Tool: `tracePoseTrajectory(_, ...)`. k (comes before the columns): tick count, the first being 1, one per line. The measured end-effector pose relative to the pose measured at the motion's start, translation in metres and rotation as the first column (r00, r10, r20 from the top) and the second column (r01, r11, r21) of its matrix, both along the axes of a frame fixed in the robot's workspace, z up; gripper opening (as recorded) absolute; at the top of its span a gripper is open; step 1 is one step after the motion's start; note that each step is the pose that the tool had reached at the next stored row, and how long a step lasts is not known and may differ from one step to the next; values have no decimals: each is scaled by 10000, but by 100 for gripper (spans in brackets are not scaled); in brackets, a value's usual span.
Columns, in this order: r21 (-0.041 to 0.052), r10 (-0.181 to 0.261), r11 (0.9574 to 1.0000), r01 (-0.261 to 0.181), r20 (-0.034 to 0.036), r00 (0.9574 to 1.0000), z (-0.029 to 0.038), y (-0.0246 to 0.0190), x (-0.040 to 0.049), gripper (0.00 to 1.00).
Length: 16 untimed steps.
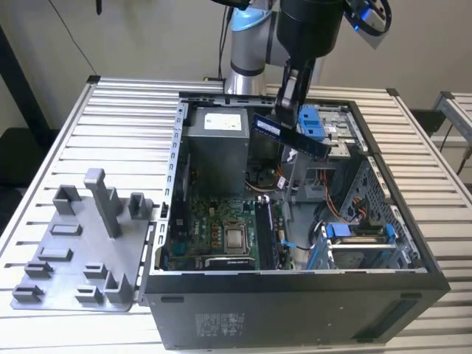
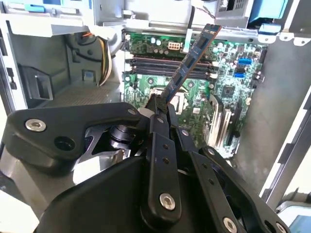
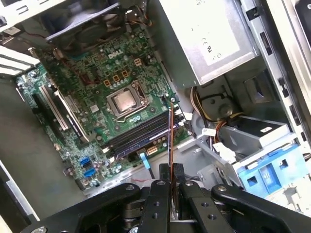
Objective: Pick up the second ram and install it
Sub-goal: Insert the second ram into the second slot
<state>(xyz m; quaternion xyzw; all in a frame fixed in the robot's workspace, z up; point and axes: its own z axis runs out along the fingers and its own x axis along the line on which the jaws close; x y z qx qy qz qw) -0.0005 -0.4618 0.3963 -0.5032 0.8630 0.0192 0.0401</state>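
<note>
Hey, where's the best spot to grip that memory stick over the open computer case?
Pinch the second ram across its two flat faces, near the middle, coming from above its upper long edge: it is card-thin, so only the faces offer hold. The gripper holds it so.

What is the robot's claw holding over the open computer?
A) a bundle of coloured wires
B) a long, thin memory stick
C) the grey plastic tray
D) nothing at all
B: the gripper is shut on the second ram, a thin dark stick tilted above the computer case.
</note>
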Motion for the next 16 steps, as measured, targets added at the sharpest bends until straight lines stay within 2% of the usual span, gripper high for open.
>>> tracePoseTrajectory(4,0,-453,9990,453,0,9990,0,-1,0,14)
tracePoseTrajectory(8,1,-896,9960,896,0,9960,-1,0,0,14)
tracePoseTrajectory(12,0,-1350,9908,1350,0,9908,-1,-1,0,14)
tracePoseTrajectory(16,0,-1833,9831,1833,0,9831,-2,-1,0,14)
